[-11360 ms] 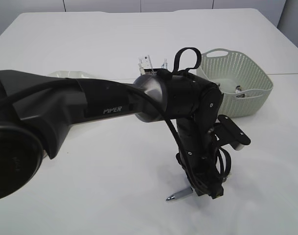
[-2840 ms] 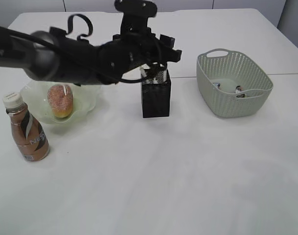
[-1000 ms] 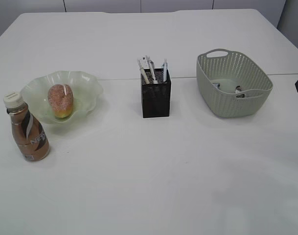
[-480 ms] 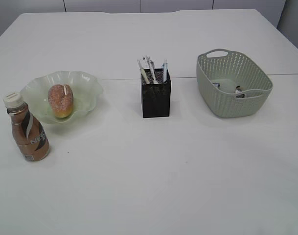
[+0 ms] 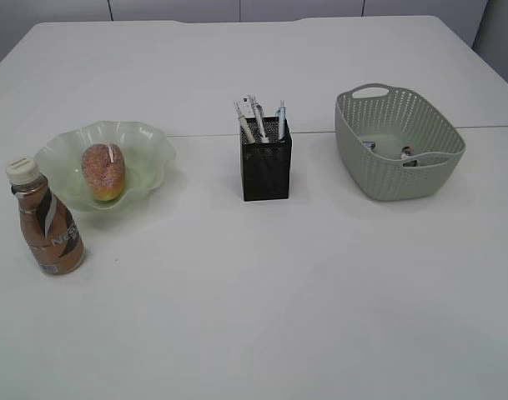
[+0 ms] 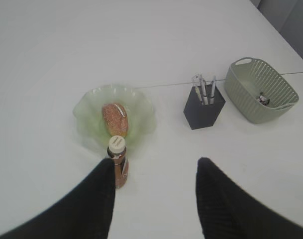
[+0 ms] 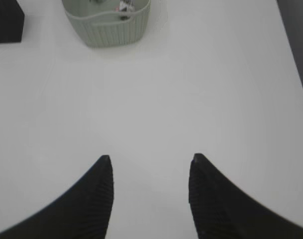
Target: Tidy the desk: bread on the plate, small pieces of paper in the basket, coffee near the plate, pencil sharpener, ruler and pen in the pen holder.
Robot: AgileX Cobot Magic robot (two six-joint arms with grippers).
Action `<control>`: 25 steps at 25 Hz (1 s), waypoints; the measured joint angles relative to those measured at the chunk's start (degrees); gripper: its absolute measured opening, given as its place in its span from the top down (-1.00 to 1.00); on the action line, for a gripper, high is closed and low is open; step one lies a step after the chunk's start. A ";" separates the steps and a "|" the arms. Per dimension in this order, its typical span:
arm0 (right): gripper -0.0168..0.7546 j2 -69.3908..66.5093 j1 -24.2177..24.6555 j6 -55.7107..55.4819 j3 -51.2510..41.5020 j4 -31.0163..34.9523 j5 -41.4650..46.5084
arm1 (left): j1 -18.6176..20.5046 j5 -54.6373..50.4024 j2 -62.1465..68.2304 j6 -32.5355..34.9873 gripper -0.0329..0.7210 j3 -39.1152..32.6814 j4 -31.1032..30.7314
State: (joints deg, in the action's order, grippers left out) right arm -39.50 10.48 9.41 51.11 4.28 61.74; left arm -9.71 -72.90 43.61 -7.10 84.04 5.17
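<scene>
The bread [image 5: 103, 172] lies on the wavy green plate [image 5: 153, 150], also seen as bread [image 6: 114, 119] on plate [image 6: 86, 112] in the left wrist view. A brown coffee bottle [image 5: 47, 221] stands upright just front-left of the plate. The black pen holder [image 5: 266, 167] holds pens and a ruler [image 5: 252, 117]; the pencil sharpener is hidden. Small pieces of paper [image 5: 405, 153] lie inside the grey-green basket [image 5: 420, 179]. Neither arm shows in the exterior view. My left gripper [image 6: 155, 167] hangs open high above the table, the coffee bottle [image 6: 118, 160] beside its left finger. My right gripper [image 7: 150, 162] is open over bare table.
The white table [image 5: 279, 317] has a seam running across behind the objects. In the right wrist view the basket [image 7: 109, 25] and a corner of the pen holder [image 7: 7, 22] sit at the top, and the table's right edge [image 7: 296, 64] is near.
The left arm has lifted away from the pen holder and left the exterior view. The dark bit of the right arm at the right edge a second ago is gone.
</scene>
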 joint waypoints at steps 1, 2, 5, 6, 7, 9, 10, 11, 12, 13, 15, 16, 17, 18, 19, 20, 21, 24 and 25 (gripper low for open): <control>-0.07 1.92 0.00 -1.01 0.00 -0.22 0.00 | -0.11 -0.09 -1.07 1.14 -0.10 -0.11 -0.01; -0.07 3.54 0.00 -2.35 0.00 -0.61 0.21 | -0.09 -0.09 -2.40 2.14 -0.10 -0.23 -0.01; -0.07 6.96 0.00 -4.33 0.00 -1.25 1.86 | -0.09 -0.09 -6.05 5.16 -0.10 -0.23 -0.50; -0.07 7.24 0.00 -4.59 0.00 -1.25 3.11 | -0.09 -0.09 -7.23 5.49 -0.10 -0.23 -0.59; -0.07 7.51 -0.03 -4.80 0.00 -0.96 4.26 | -0.09 -0.09 -8.31 5.74 -0.10 -0.23 -0.61; -0.07 7.64 -0.13 -4.91 0.00 0.69 5.69 | -0.09 -0.22 -10.01 5.88 -0.10 -0.23 -0.81; -0.07 8.07 -0.13 -4.91 0.00 1.88 5.72 | -0.09 -0.22 -10.83 6.01 -0.10 -0.23 -0.83; -0.07 8.80 -0.13 -4.78 -0.12 2.80 5.60 | -0.09 -0.22 -11.66 6.01 -0.10 -0.23 -0.83; -0.07 10.04 -0.15 -4.63 -0.12 3.18 5.14 | -0.09 -0.22 -12.43 6.01 -0.10 -0.23 -0.94; -0.07 11.53 -0.25 -4.54 -0.12 3.27 4.42 | -0.09 -0.23 -13.49 6.01 -0.10 -0.23 -0.94; -0.07 16.27 -0.25 -4.54 -0.12 1.91 2.95 | -0.09 -0.23 -15.95 6.04 -0.10 -1.09 -0.94; -0.07 18.49 -0.25 -4.54 -0.12 0.80 2.68 | -0.09 -0.23 -17.48 6.04 -0.10 -2.10 -0.94; -0.07 21.20 -0.25 -4.68 -0.12 -0.69 2.59 | -0.09 -0.23 -19.06 6.04 -0.10 -3.51 -0.94; -0.07 23.87 -0.25 -4.77 -0.12 -2.13 2.59 | -0.09 -0.23 -20.60 6.13 -0.10 -5.19 -0.94; -0.07 26.48 -0.25 -4.77 -0.12 -3.31 2.88 | -0.09 -0.23 -21.86 6.13 -0.10 -6.80 -0.82; -0.07 28.59 -0.25 -4.77 -0.12 -4.28 3.51 | -0.09 -0.33 -23.38 6.13 -0.10 -8.85 -0.36; -0.07 31.01 -0.25 -4.67 -0.12 -4.79 4.42 | -0.09 -0.33 -24.84 6.25 -0.10 -10.86 0.14; -0.07 36.69 -0.25 -4.58 -0.12 -5.95 8.78 | -0.09 -0.33 -28.58 8.31 -0.08 -15.67 2.92; -0.07 38.38 -0.25 -4.58 -0.61 -5.97 9.95 | -0.09 -0.33 -29.86 9.34 -0.06 -17.04 3.59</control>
State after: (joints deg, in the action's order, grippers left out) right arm -1.12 10.23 4.83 50.49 -1.69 71.69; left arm -9.80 -73.23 13.74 2.24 66.99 8.76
